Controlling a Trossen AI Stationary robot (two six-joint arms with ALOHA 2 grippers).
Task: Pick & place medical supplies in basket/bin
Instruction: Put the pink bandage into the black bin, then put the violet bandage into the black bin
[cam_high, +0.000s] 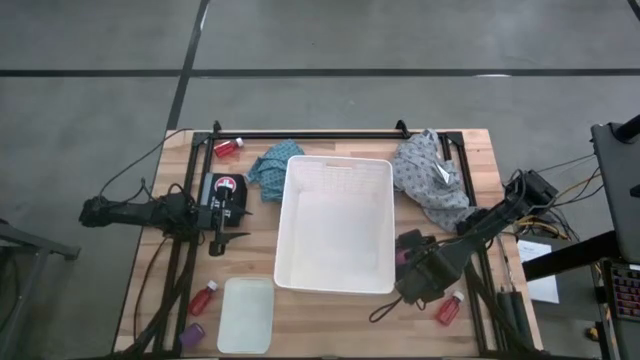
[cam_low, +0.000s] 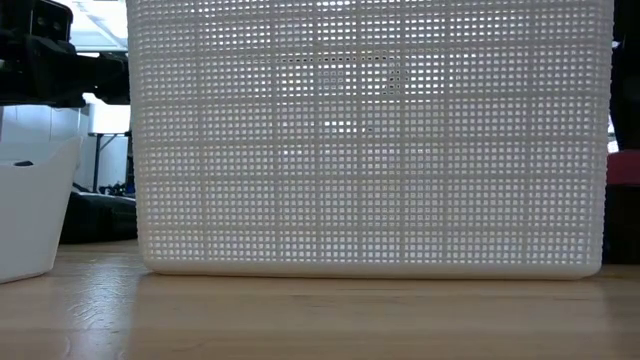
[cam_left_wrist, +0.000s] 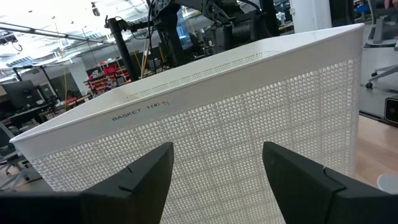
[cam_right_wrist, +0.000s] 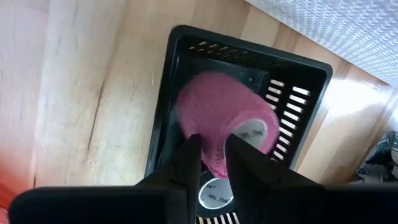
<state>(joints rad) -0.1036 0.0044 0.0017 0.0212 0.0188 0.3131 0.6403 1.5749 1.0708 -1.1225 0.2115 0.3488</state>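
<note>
The large white basket (cam_high: 335, 225) stands mid-table, and its slotted wall (cam_low: 370, 140) fills the low view. A teal cloth (cam_high: 268, 170) and a grey cloth (cam_high: 430, 182) lie by its far corners. Red bottles lie at the far left (cam_high: 228, 148), the near left (cam_high: 205, 297) and the near right (cam_high: 450, 308). A purple roll (cam_high: 192, 332) lies beside the small translucent tray (cam_high: 246, 315). My right gripper (cam_right_wrist: 214, 158) hangs over a small black tray (cam_high: 410, 243) right of the basket, shut on a pink-purple roll (cam_right_wrist: 217, 118). My left gripper (cam_left_wrist: 217, 174) is open, left of the basket. My right gripper holds the pink-purple roll by its wound wall (cam_right_wrist: 214, 152), next to the pale core opening (cam_right_wrist: 250, 130). The wall is pinched between the two fingers, which come from above, pointing down. Whether the roll rests on the black tray (cam_right_wrist: 186, 50) or is lifted, I cannot tell.
A white round cap (cam_right_wrist: 214, 193) lies in the black tray under my right gripper. A black pad with a red-and-white disc (cam_high: 228, 190) sits under the left arm. Cables run along the table's left and right edges. Bare wood shows near the front edge.
</note>
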